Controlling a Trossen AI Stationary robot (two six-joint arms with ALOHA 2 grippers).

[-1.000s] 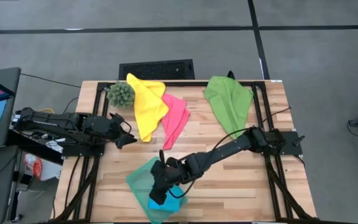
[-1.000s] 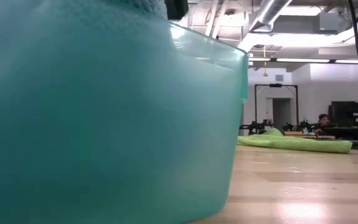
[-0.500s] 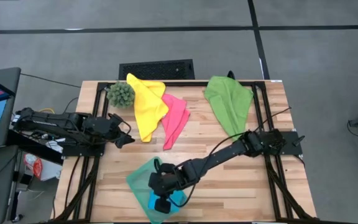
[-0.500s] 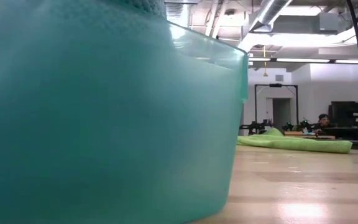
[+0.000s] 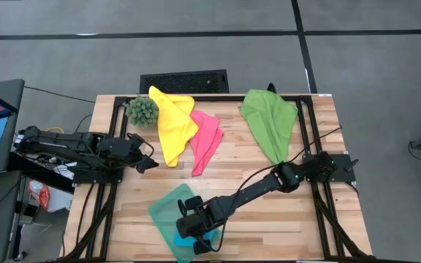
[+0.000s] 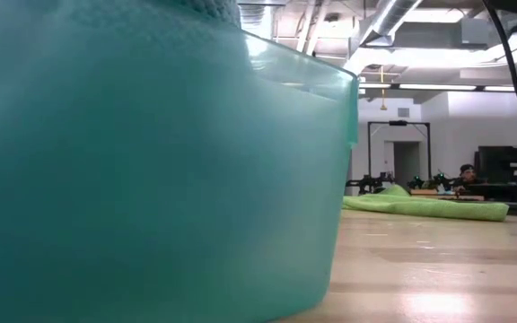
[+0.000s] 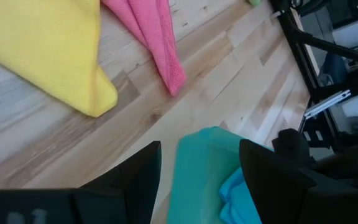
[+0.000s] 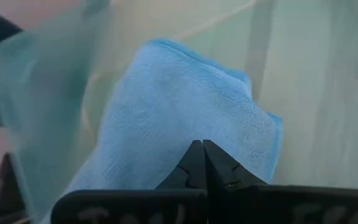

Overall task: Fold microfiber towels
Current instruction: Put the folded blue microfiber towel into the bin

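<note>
**Right gripper closed over the blue towel in the tray**

In the high view, the right gripper (image 5: 194,235) sits at the lower centre of the frame, reaching into the translucent teal tray (image 5: 164,212) near the table's bottom edge. The blue towel (image 5: 209,238) lies folded inside that tray, showing beside and under the gripper. The right wrist view shows its two dark fingers (image 8: 194,163) pressed together, tips meeting just at the blue towel's surface; no fold of cloth is visible between them, so I cannot tell whether any is pinched.

The left gripper (image 5: 149,165) waits at the left of the frame, over bare wood (image 5: 283,219), its fingers (image 7: 135,174) spread apart and holding nothing.

The yellow towel (image 5: 170,124) lies in the upper centre-left, partly overlapping the pink towel (image 5: 207,139) just to its right. The green towel (image 5: 269,120) lies in the upper right. A small spiky green plant (image 5: 142,109) stands touching the yellow towel's left edge.

In the low view the tray wall fills most of the frame, with the green towel lying flat at the right middle.
</note>
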